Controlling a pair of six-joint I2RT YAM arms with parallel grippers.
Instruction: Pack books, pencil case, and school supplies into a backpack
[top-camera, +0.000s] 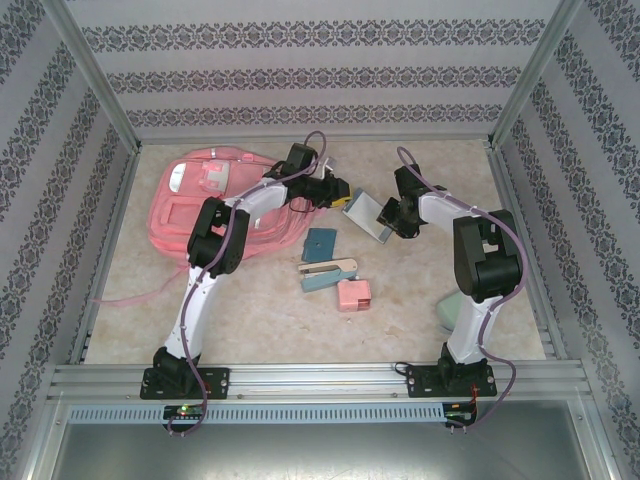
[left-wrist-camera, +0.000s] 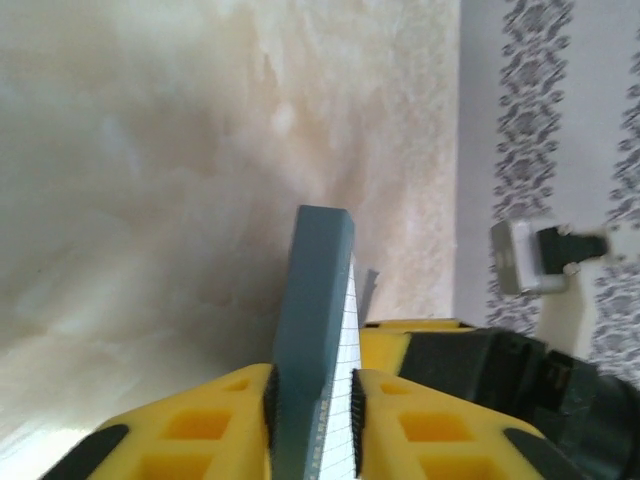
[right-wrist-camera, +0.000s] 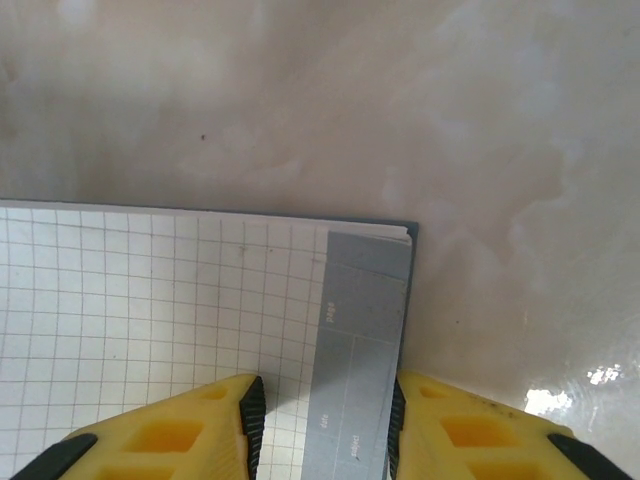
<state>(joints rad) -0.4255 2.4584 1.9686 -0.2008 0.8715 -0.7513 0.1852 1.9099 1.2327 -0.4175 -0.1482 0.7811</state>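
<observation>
The left gripper is part open around the book's end nearest the backpack, the right gripper part open astride the far end; the book's length points toward the backpack, just right of it

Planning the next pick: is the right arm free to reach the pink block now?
Probably not yet: the right gripper is part open over the book's end; the pink block itself lies uncovered.

You can read nothing here: the tiny pale print on the book's grey strip, just ahead of the right gripper, is illegible.
</observation>
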